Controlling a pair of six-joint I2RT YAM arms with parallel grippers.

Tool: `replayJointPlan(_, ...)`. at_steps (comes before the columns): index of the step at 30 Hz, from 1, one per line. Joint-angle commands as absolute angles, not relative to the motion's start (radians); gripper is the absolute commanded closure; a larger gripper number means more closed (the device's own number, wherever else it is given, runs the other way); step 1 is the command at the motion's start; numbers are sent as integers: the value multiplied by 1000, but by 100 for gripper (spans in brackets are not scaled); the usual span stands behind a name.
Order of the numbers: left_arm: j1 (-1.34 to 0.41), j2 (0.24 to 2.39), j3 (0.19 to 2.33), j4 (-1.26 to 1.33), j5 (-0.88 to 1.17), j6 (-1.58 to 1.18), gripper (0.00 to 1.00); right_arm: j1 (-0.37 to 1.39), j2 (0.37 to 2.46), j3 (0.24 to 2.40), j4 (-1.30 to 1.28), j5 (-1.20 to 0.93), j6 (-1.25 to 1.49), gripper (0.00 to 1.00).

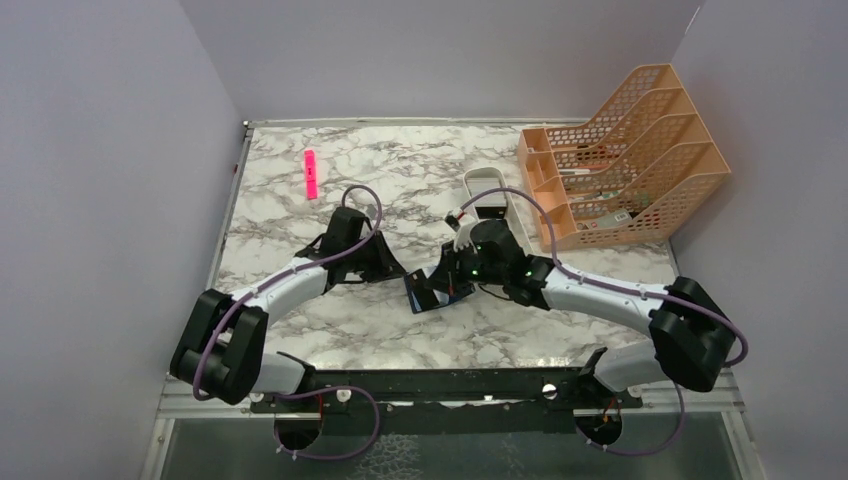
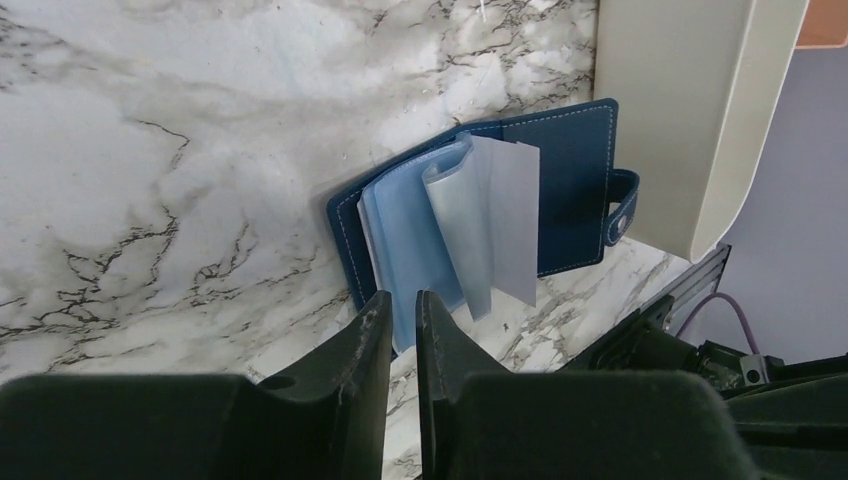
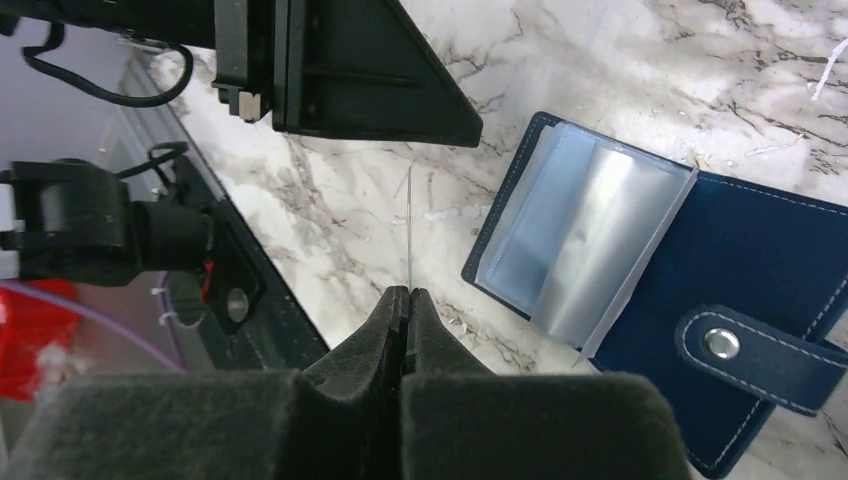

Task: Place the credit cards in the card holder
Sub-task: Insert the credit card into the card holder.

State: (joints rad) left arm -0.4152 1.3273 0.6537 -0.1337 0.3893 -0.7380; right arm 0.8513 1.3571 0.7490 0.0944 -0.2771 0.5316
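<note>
R gripper point(image 3: 408, 296) fingers are pressed together, clamped on a credit card point(image 3: 409, 230). It's seen edge-on as a thin pale line sticking straight out from the tips, against bare marble. Card holder point(image 3: 745, 240) lies just below the card, not touching it. Holder is open on the marble table point(image 1: 400, 160), approx mid-table btwn the two arms. Its navy cover is flat and light blue inside, w/ clear plastic sleeves point(image 3: 590, 230) fanned up off the cover. Strap point(image 3: 770, 360) w/ metal snap pokes out past one edge.

L gripper point(image 2: 402, 302) sits at the holder's other edge, fingers apart by only a narrow slit. Blue sleeve edge shows thru the slit; can't tell if the fingers touch it.

Further out, a white tray point(image 2: 690, 110) lies near the holder on its far side, beyond the R wrist in top view. Orange mesh rack point(image 1: 625, 160) stands at the far-right corner, w/ a few small items in its low compartments. Pink marker point(image 1: 311, 173) lies far-left, well apart from the rest.
</note>
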Motion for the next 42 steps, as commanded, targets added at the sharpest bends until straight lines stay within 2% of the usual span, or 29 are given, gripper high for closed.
replayJointPlan(1, -413, 1370, 628, -16, 467, -781, 84, 879, 1440, 800, 104, -132, 473, 99)
replayJointPlan(6, -414, 1398, 626, -7, 484, -774, 90, 882, 1497, 828, 79, -66, 439, 99)
replayJointPlan(29, -414, 1440, 624, 34, 503, -788, 89, 949, 1469, 853, -16, 153, 391, 99)
replayJointPlan(42, -417, 1533, 633, 93, 539, -798, 88, 962, 1459, 858, -13, 232, 354, 99)
